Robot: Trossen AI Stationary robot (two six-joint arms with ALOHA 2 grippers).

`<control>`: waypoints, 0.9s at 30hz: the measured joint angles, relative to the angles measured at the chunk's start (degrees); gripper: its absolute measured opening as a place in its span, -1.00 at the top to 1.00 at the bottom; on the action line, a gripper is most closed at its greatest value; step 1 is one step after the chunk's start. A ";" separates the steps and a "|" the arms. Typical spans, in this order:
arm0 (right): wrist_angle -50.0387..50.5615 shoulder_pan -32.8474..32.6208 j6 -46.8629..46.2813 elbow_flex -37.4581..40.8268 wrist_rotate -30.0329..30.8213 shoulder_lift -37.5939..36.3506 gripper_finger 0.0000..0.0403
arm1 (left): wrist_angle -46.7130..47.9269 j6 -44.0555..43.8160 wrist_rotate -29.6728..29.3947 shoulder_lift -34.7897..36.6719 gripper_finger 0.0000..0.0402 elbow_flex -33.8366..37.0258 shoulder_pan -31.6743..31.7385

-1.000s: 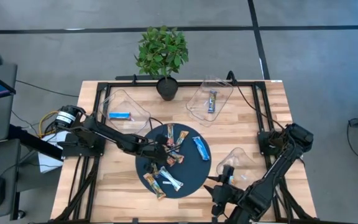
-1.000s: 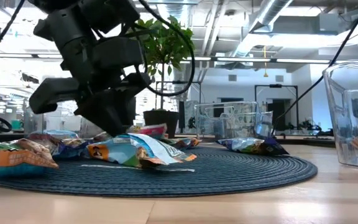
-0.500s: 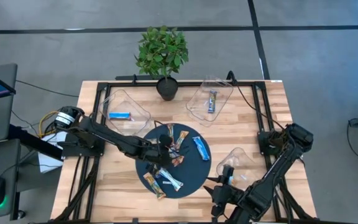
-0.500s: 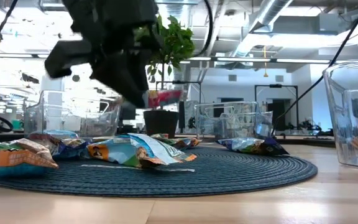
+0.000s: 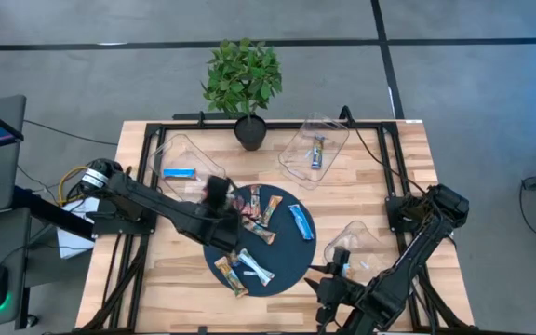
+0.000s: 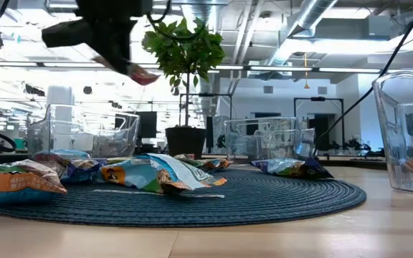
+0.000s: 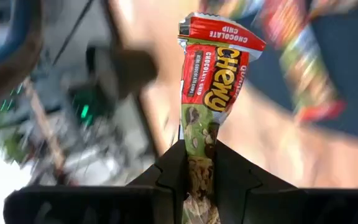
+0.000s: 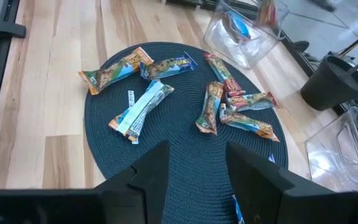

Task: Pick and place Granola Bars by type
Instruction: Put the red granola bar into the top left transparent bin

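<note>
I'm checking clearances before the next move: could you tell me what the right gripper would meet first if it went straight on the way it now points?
Probably the round dark mat, which lies directly ahead of the open right gripper. The bare patch comes first, then the scattered granola bars beyond. Depth is hard to judge here.

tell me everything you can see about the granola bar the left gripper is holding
The granola bar is a shiny wrapped bar with a red top end and a green lower part, printed "Chewy" and "chocolate chip", with chocolate chips pictured on it. The left gripper is shut on its lower end, so most of the bar sticks out past the fingers. It hangs in the air, touching nothing else. In the low view it is well above the dark round mat, in front of the plant.
</note>
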State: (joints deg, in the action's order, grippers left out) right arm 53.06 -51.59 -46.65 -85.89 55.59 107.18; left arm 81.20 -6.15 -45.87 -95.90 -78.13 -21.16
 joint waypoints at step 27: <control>-1.30 0.94 1.39 -0.02 -0.01 0.00 0.28 | -7.38 -9.59 1.13 19.22 0.73 28.93 23.45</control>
State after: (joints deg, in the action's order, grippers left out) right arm 51.76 -50.65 -45.26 -85.91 55.59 107.18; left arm 73.82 -15.75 -44.73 -76.68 -49.20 2.28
